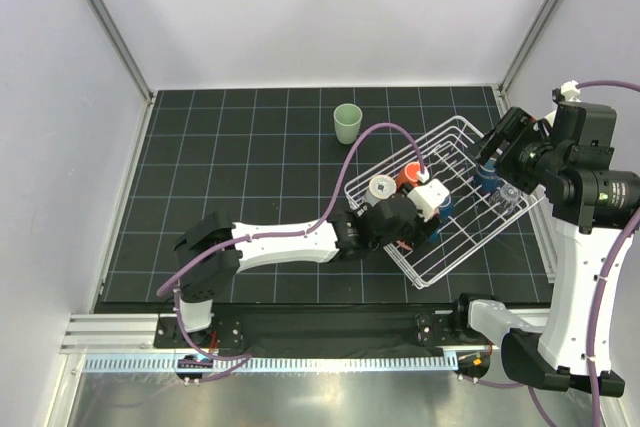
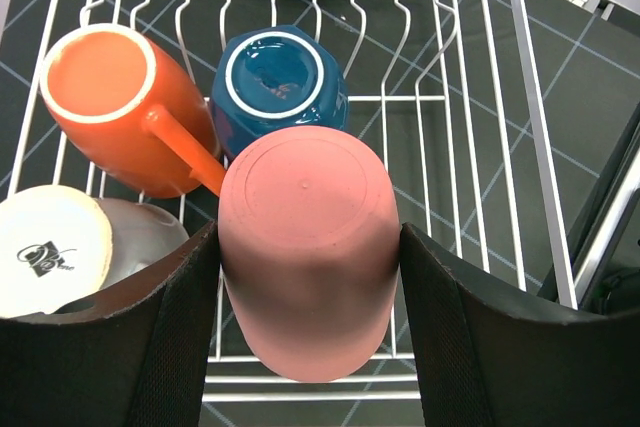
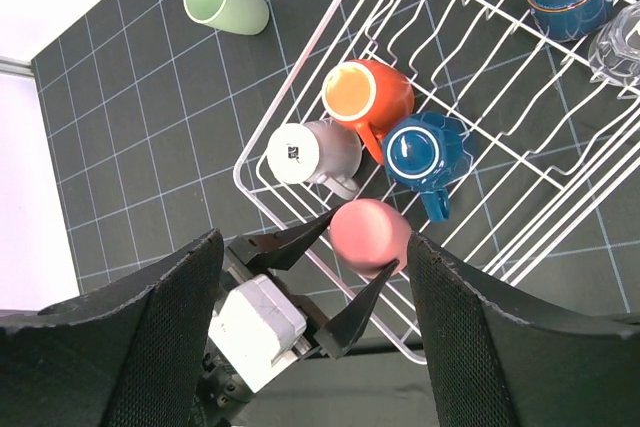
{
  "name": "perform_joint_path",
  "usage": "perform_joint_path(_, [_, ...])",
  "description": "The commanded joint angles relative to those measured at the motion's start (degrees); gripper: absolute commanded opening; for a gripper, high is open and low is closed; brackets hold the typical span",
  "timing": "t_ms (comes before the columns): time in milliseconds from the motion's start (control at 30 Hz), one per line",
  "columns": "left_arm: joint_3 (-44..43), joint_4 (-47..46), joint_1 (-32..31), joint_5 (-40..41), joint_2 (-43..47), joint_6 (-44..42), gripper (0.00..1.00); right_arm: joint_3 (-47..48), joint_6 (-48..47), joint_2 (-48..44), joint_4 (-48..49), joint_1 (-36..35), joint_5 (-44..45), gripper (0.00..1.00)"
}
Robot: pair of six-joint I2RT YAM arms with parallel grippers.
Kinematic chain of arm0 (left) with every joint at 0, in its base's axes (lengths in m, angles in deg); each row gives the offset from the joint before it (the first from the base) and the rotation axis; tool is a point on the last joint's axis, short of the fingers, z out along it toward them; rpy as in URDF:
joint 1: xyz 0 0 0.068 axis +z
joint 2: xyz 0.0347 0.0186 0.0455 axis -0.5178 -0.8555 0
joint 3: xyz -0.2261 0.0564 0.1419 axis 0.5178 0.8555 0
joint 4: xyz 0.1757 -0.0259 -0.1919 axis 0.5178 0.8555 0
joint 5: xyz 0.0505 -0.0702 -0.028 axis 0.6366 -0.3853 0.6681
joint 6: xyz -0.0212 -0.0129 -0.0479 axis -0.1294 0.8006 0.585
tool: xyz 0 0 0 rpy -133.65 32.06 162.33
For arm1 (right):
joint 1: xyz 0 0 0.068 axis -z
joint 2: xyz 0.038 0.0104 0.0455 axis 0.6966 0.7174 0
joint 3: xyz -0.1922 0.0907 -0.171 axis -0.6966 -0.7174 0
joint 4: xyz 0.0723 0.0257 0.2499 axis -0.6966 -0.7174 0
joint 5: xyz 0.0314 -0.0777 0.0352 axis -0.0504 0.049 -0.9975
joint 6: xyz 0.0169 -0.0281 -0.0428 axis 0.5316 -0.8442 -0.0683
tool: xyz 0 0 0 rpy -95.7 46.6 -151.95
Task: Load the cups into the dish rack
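Clamping the pink cup [image 2: 306,267] base-up between two black, finely textured pads [image 2: 150,347], the left gripper [image 2: 308,232] hangs over the near end of the dish rack [image 1: 478,237]. Whether the cup's rim touches the wires is hidden. The cup is matte and smooth, a plain cylinder with a rounded shoulder and a faint ring on its flat base. The rack is white coated wire, an open rectangular grid with rows of wavy prongs, set askew on a black mat [image 1: 250,167] ruled in pale squares.

Seven cups in all; five sit in the rack. Seen from the pink cup in the left wrist view, three are base-up:
- one glossy orange mug [image 2: 110,112] at 10 o'clock, with a pale foot ring and a handle reaching toward the pink cup
- one glossy blue mug [image 2: 278,82] at 12 o'clock, its sides faceted
- one white cup [image 2: 50,252] at 9 o'clock, with a dark logo on its base

Toward the rack's 2 o'clock corner in the top view stand one navy cup [image 1: 487,177] and one clear glass [image 1: 508,197]. One pale green tumbler [image 1: 347,124] — tapered, mouth up — stands alone on the mat at 10 o'clock from the rack, well apart.

The right gripper [image 1: 494,150] hovers above the navy cup, fingers spread wide with nothing between them.
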Motion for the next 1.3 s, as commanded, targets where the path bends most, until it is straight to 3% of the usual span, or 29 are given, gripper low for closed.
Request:
perform_joint_path(0, [1.34, -6.31, -0.31, 0.75, -0.62, 0.87, 0.0, 0.17, -0.75, -0.76, -0.04, 0.2, -1.01, 0.75])
perform_joint_path(600, [6.35, -11.33, -0.39, 2.95, -2.29, 3.51, 0.0, -3.35, -0.04, -1.29, 0.58, 0.11, -3.12, 0.75])
perform_joint_path(933, [6.09, -9.66, -0.31, 2.77, -3.35, 3.86, 0.0, -3.44, -0.66, -1.11, 0.49, 0.02, -3.2, 0.75])
perform_joint_path(1067, [6.53, -8.78, -0.3, 2.86, -3.35, 5.0, 0.05, -4.23, -0.39, -1.38, 0.84, 0.02, -3.64, 0.75])
perform_joint_path(1267, [4.7, -8.34, -0.3, 3.82, -3.52, 4.21, 0.0, -5.63, -0.13, -1.9, 1.19, 0.02, -4.08, 0.75])
